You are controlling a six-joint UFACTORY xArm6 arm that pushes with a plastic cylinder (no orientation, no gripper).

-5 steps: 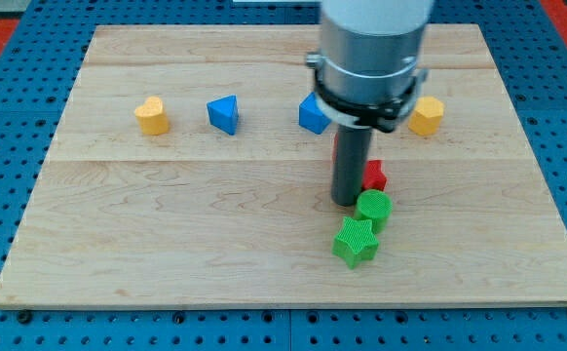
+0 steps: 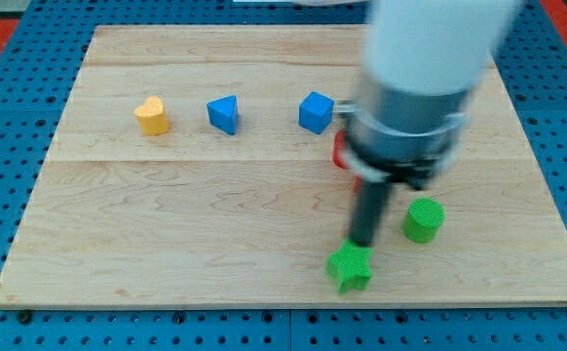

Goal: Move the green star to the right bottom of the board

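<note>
The green star (image 2: 350, 266) lies near the board's bottom edge, a little right of the middle. My tip (image 2: 362, 242) stands just above the star, at its upper right, touching or nearly touching it. The green round block (image 2: 424, 219) sits to the right of my tip, apart from the star. The arm is blurred from motion.
A yellow heart-shaped block (image 2: 151, 115), a blue block (image 2: 224, 114) and a blue cube (image 2: 315, 112) stand in a row in the upper half. A red block (image 2: 340, 151) is partly hidden behind the arm. The wooden board (image 2: 167, 234) lies on a blue pegboard.
The arm moved right and down. The green round block went right, away from the star. The star slid slightly down. The yellow block at the upper right is now hidden by the arm.
</note>
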